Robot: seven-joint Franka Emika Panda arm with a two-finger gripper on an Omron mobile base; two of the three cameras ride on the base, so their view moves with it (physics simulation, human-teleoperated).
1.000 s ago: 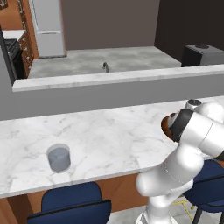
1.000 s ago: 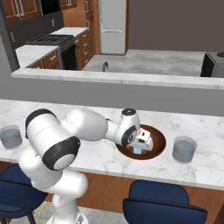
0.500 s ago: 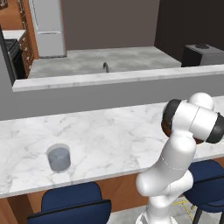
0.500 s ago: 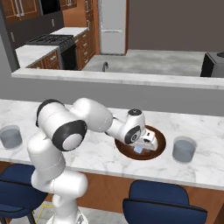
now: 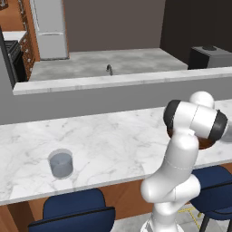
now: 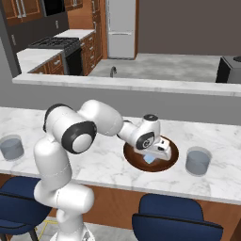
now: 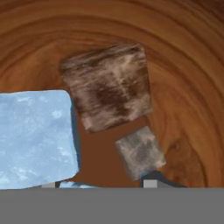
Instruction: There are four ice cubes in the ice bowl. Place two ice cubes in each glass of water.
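Observation:
The ice bowl (image 6: pixel 172 159) is a wide dark brown bowl on the marble counter; the arm hides most of the ice bowl (image 5: pixel 206 143) in the left base view. My gripper (image 6: pixel 161 150) reaches down into it, its jaws apart. Seen from the hand, one pale-blue ice cube (image 7: pixel 35 138) lies at the left beside my left fingertip (image 7: pixel 48 185). Two brownish see-through ice cubes (image 7: pixel 107 85) rest on the wooden floor ahead. Another pale ice cube (image 6: pixel 149 159) shows under the hand. One glass of water (image 6: pixel 197 161) stands right of the bowl, the other glass (image 6: pixel 12 147) far left.
A raised grey ledge (image 6: pixel 132 84) runs behind the counter. Blue stools (image 6: pixel 176 221) stand below the counter's front edge. In the left base view the left glass (image 5: pixel 60 163) sits near the front edge, with bare marble (image 5: pixel 113 140) between it and the arm.
The arm has folded up and forward, and the hand has shifted slightly right and risen a little. Bowl and glasses have stayed put.

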